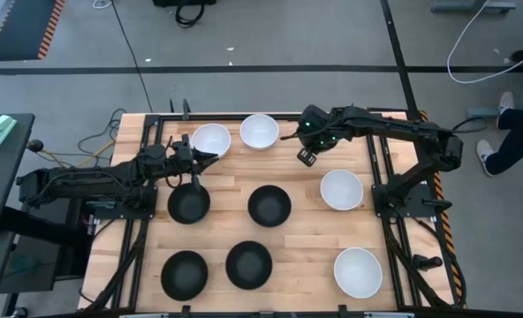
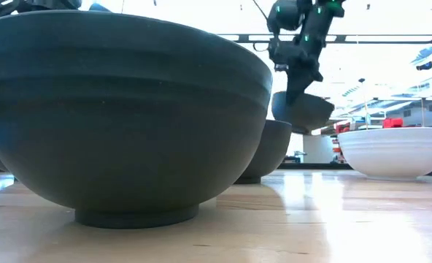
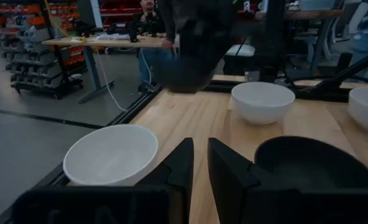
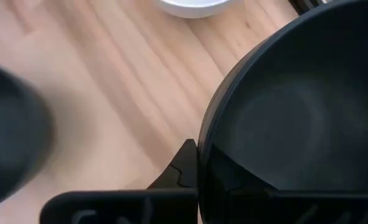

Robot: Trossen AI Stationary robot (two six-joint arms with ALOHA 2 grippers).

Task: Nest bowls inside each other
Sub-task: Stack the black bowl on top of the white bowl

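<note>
The wooden table (image 1: pixel 235 190) carries 8 bowls resting rim-up, all well apart from each other, and being round none has a long axis. 4 are black: 1 at the middle of the table (image 1: pixel 269 205), 1 to its left under the left arm (image 1: pixel 189 204), and 2 along the near edge, 1 left (image 1: pixel 185 274) and 1 centre (image 1: pixel 248 264). 4 are white: 2 side by side at the far edge, the left one (image 1: pixel 211 140) and the right one (image 1: pixel 259 132), 1 at the right side (image 1: pixel 342 190), and 1 at the near right corner (image 1: pixel 358 271).

A 5th black bowl, the lifted bowl (image 2: pixel 302 111), hangs off the tabletop in the low view, tilted, with its rim higher on 1 side. The right gripper (image 1: pixel 312 141) is closed on its rim, between the far white bowls and the right-side white bowl; in the right wrist view 1 finger (image 4: pixel 181 163) lies against the outside of the wall, with the lifted bowl's hollow facing the camera.

The left gripper (image 1: pixel 193 168) sits between the far-left white bowl and the black bowl under it, fingers (image 3: pixel 174 165) slightly parted with a narrow gap and grasping nothing.
</note>
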